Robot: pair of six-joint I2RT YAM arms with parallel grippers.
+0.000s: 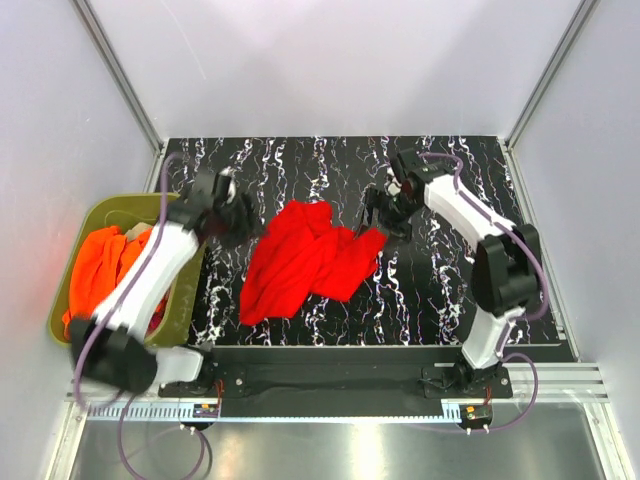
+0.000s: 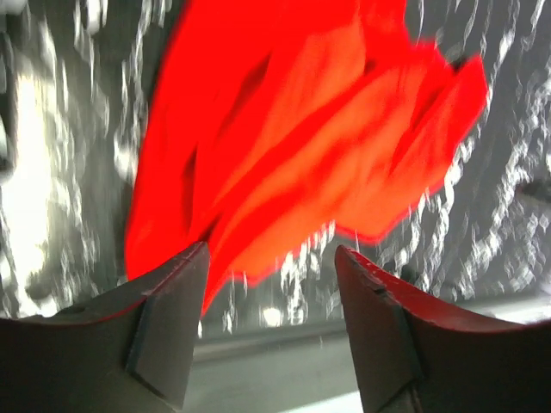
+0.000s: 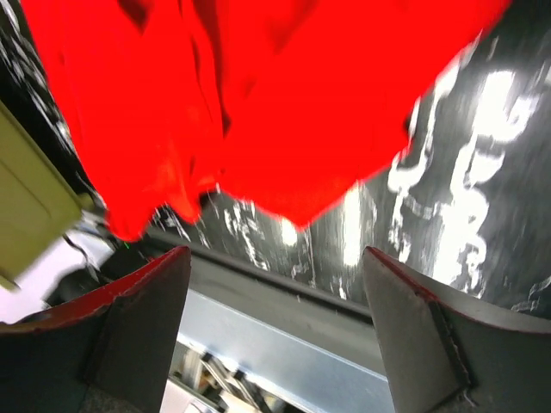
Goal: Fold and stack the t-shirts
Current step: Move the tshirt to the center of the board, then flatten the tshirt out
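Note:
A bright red t-shirt [image 1: 305,258] lies crumpled on the black marbled table [image 1: 430,290], near its middle. It also fills the left wrist view [image 2: 293,138] and the right wrist view [image 3: 258,95]. My left gripper [image 1: 240,215] is open and empty, just left of the shirt's upper edge. My right gripper [image 1: 380,212] is open and empty, just off the shirt's upper right corner. In the wrist views both grippers [image 2: 271,284] [image 3: 275,292] hang above the cloth without touching it. An orange t-shirt [image 1: 100,265] lies in the tub; magenta cloth shows under it.
An olive-green plastic tub [image 1: 95,215] stands at the table's left edge, under my left arm; its corner shows in the right wrist view [image 3: 30,198]. Grey walls enclose the table at the back and sides. A metal rail [image 1: 330,385] runs along the near edge.

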